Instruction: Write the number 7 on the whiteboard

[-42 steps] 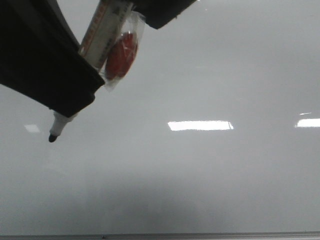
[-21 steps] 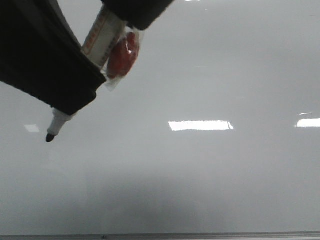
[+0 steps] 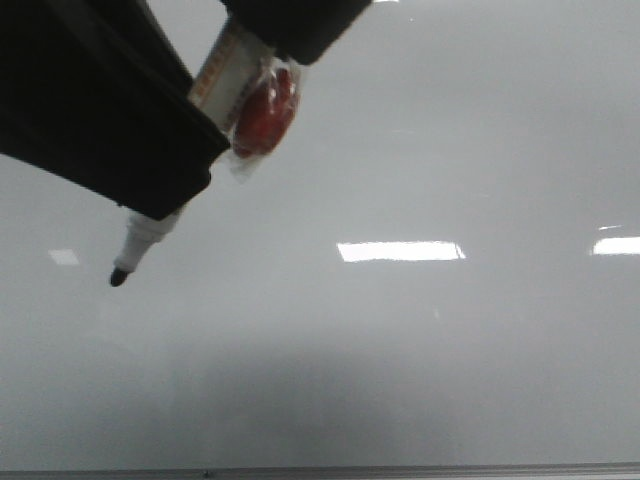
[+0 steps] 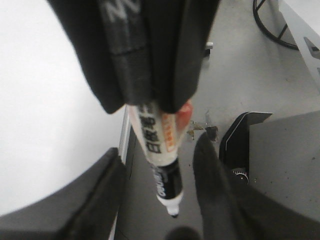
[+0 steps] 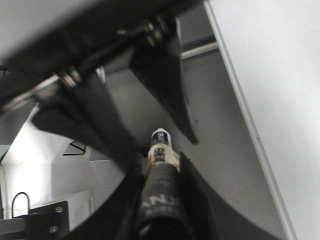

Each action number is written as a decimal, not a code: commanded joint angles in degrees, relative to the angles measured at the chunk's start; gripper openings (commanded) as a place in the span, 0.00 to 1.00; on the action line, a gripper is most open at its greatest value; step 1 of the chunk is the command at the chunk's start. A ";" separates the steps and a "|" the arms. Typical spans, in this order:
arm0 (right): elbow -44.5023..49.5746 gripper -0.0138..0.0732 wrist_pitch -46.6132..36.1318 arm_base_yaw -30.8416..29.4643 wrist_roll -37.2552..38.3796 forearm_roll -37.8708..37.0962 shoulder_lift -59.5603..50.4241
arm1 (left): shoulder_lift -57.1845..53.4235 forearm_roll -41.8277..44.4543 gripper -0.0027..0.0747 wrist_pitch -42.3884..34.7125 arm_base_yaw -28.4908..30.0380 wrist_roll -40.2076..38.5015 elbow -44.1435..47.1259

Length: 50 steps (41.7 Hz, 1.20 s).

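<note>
The whiteboard point(image 3: 420, 360) fills the front view, glossy pale grey with white light reflections. No number 7 or other black stroke shows on it. A white marker point(image 3: 150, 238) with orange print and a black tip points down-left over the board; a red item in clear wrap point(image 3: 265, 115) hangs on it. My right gripper point(image 5: 160, 162) is shut on the marker's black-sleeved barrel point(image 5: 159, 195). My left gripper point(image 4: 157, 147) is open, its fingers point(image 4: 102, 195) apart on either side of the marker point(image 4: 160, 145) without touching it. I cannot tell whether the tip touches the board.
The board's thin grey metal edge point(image 3: 300, 471) runs along the bottom of the front view and shows in the right wrist view point(image 5: 240, 105). Past the edge lie grey floor point(image 4: 240, 65), a black cable point(image 4: 267, 25) and a black bracket point(image 4: 240, 135).
The marker and both grippers have shifted slightly to the right across the board. No line has appeared on the board.
</note>
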 commanded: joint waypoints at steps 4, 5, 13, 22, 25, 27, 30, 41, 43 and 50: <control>-1.71 0.08 -1.63 -5.48 -0.35 0.62 -1.56 | -6.22 -2.17 0.52 -0.26 -0.53 -1.44 -1.78; -1.71 0.08 -1.73 -6.82 -0.35 0.57 -1.56 | -7.99 -2.17 0.47 0.57 -0.53 -1.59 -1.51; -1.71 0.08 -4.49 -12.70 -0.35 0.57 -1.56 | -24.29 -5.19 0.01 2.19 -0.53 -1.68 6.64; -1.71 0.08 -5.34 -12.70 -0.35 0.62 -1.56 | -36.56 -15.65 0.01 -3.15 -0.53 -1.68 13.68; -1.71 0.08 -4.95 -12.70 -0.35 0.62 -1.56 | -39.15 -17.17 0.01 -3.44 -0.53 -1.68 14.74; -1.71 0.08 -5.03 -12.70 -0.35 0.62 -1.56 | -40.38 -17.84 0.01 -3.44 -0.53 -1.68 14.98; -1.71 0.08 -5.07 -12.70 -0.35 0.62 -1.56 | -41.15 -17.84 0.01 -3.33 -0.53 -1.68 15.01; -2.63 0.08 -9.56 -12.70 -0.09 1.95 0.94 | -41.14 -17.84 0.01 -3.45 -0.53 -1.68 15.01; -3.88 0.08 -10.50 -12.70 -0.09 1.95 2.28 | -41.14 -17.84 0.01 -3.45 -0.53 -1.68 15.01; -10.56 0.08 -16.62 -12.70 -0.09 5.21 9.18 | -41.14 -17.84 0.01 -3.45 -0.53 -1.68 15.01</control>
